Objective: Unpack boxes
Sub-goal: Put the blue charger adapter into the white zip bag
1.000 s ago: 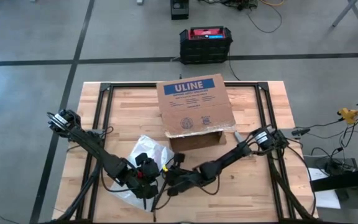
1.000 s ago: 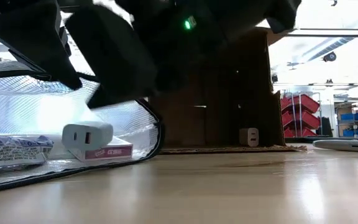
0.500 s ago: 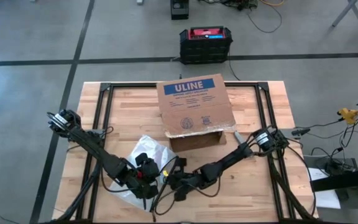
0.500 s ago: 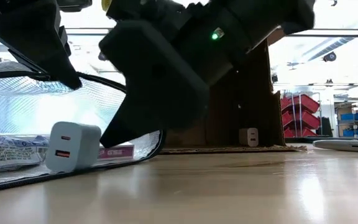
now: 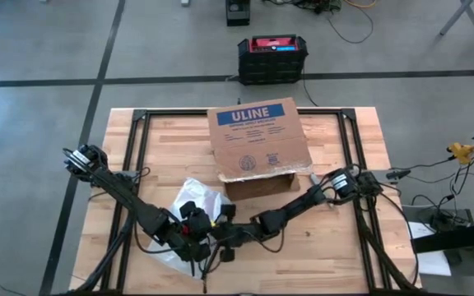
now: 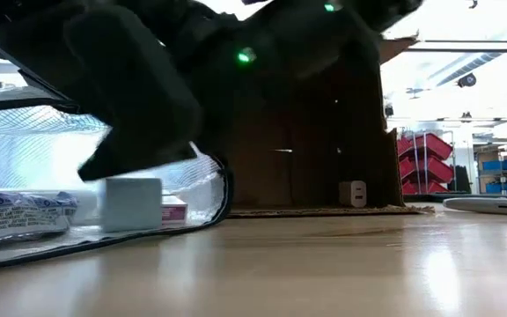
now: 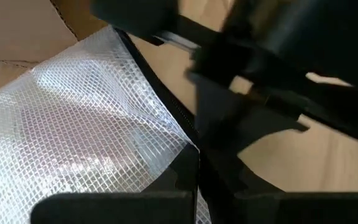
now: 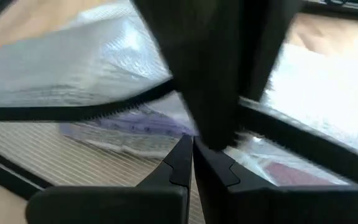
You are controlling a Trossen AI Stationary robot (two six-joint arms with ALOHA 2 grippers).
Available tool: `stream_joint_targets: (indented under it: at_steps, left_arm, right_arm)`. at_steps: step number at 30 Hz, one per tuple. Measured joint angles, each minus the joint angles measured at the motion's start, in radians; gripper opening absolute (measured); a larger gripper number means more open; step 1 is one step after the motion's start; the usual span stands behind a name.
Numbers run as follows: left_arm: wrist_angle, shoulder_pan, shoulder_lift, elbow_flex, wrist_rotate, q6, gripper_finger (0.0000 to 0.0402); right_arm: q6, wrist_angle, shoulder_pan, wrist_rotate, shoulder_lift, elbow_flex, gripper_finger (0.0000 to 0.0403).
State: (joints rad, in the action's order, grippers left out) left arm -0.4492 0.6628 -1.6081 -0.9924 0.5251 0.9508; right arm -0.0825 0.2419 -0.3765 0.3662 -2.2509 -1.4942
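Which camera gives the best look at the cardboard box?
The high view: the cardboard box shows whole from above, its blue ULINE label readable. The low view shows only its dark open inside behind the arms. The left wrist view catches a brown corner; the right wrist view shows none of it.

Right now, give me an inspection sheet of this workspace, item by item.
Surface: wooden table, black frame rails showing.
Job's things: ULINE cardboard box at the table's far middle, lying open toward the arms; a small white charger inside it.
Clutter: clear mesh zip bag near the front left, holding a white block and packets.
Grippers: left gripper shut on the bag's black zipper edge; right gripper shut, at the bag's mouth.
Cables: loose cables on the floor to the right.
Surroundings: black-and-red case on the floor beyond the table; red bins in the room behind.
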Motion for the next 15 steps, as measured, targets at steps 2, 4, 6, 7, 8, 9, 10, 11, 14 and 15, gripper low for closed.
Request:
stream_joint_targets:
  at_steps: [2,4,6,7,8,9,10,11,14,15]
  left_arm:
    - [0.001,0.0,0.0,0.0,-0.002,0.0,0.0]
    - [0.001,0.0,0.0,0.0,-0.008,0.0,0.0]
    - [0.0,0.0,0.0,0.0,-0.011,0.0,0.0]
    - [0.0,0.0,0.0,0.0,-0.011,0.0,0.0]
    - [0.0,0.0,0.0,0.0,-0.011,0.0,0.0]
    - [0.0,0.0,0.0,0.0,-0.011,0.0,0.0]
    - [0.0,0.0,0.0,0.0,-0.011,0.0,0.0]
    - [-0.001,0.0,0.0,0.0,-0.011,0.0,0.0]
    - [0.001,0.0,0.0,0.0,-0.011,-0.003,0.0]
    - [0.001,0.0,0.0,0.0,-0.011,-0.003,0.0]
  right_arm:
    - [-0.002,-0.022,0.004,0.0,0.004,-0.001,0.0]
    - [-0.001,-0.053,-0.003,-0.002,0.012,-0.001,0.0]
    - [0.001,-0.095,-0.017,-0.001,0.036,0.0,0.0]
    - [0.003,-0.123,-0.025,0.0,0.054,0.0,0.0]
    - [0.005,-0.154,-0.031,0.001,0.069,-0.001,0.0]
    - [0.005,-0.191,-0.038,0.003,0.084,-0.001,0.0]
    - [0.005,-0.235,-0.044,0.01,0.094,-0.001,0.0]
    - [0.005,-0.274,-0.046,0.02,0.099,-0.002,0.0]
    - [0.001,-0.4,-0.037,0.059,0.1,-0.001,0.0]
    - [-0.003,-0.429,-0.029,0.082,0.094,-0.001,0.0]
